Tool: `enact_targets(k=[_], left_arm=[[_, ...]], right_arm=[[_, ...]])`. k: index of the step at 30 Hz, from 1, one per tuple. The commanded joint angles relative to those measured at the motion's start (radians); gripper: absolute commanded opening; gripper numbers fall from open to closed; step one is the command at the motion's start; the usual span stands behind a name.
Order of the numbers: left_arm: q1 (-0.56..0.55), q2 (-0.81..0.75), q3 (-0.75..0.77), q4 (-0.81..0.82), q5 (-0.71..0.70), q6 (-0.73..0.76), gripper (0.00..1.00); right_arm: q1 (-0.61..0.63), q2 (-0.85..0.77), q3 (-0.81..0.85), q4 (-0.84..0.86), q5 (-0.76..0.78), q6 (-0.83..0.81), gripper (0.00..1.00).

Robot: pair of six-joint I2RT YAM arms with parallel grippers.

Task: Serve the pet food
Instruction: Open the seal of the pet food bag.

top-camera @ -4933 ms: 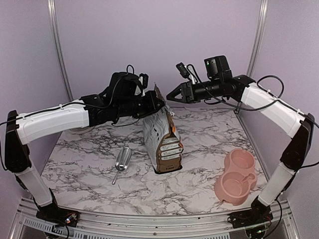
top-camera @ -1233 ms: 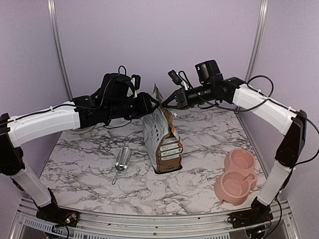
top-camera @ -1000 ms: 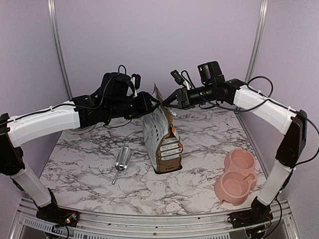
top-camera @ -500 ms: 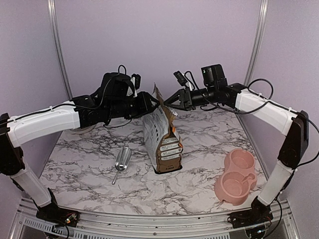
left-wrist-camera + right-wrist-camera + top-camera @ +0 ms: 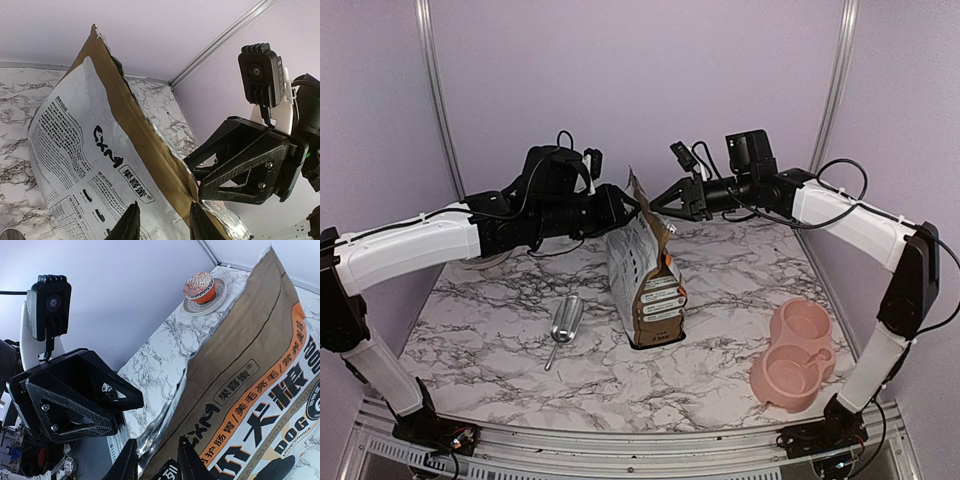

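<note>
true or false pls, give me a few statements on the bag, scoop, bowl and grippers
1. The bag stands upright. True.
2. The bowl is full of kibble. False: both wells look empty.
3. The left gripper and right gripper both grip the bag's top edge. False: the fingers of both are still apart.
4. The scoop is in the left gripper. False: it lies on the table, left of the bag.
</note>
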Motion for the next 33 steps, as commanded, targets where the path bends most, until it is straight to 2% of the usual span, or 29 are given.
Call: enact_targets(k=[1,10,13,26,33], left_arm=[[0.004,-0.003,0.022,0.001,0.004,0.009,0.35],[0.004,0.023,0.048,0.002,0.006,0.009,0.35],[0.004,0.035,0.053,0.002,-0.001,0.009,0.35],[0.006,0.061,0.071,-0.006,0.003,0.004,0.41],[0.006,0.073,0.071,-0.015,-0.001,-0.001,0.33]], right_arm=[[-0.005,-0.019,-0.003,-0.007,0.002,-0.010,0.24],[0.027,0.013,0.008,-0.044,-0.014,-0.044,0.08],[0.036,0.018,0.010,-0.045,-0.021,-0.049,0.00],[0.076,0.019,0.000,0.013,-0.041,-0.043,0.00],[0.084,0.023,-0.009,0.038,-0.045,-0.039,0.00]])
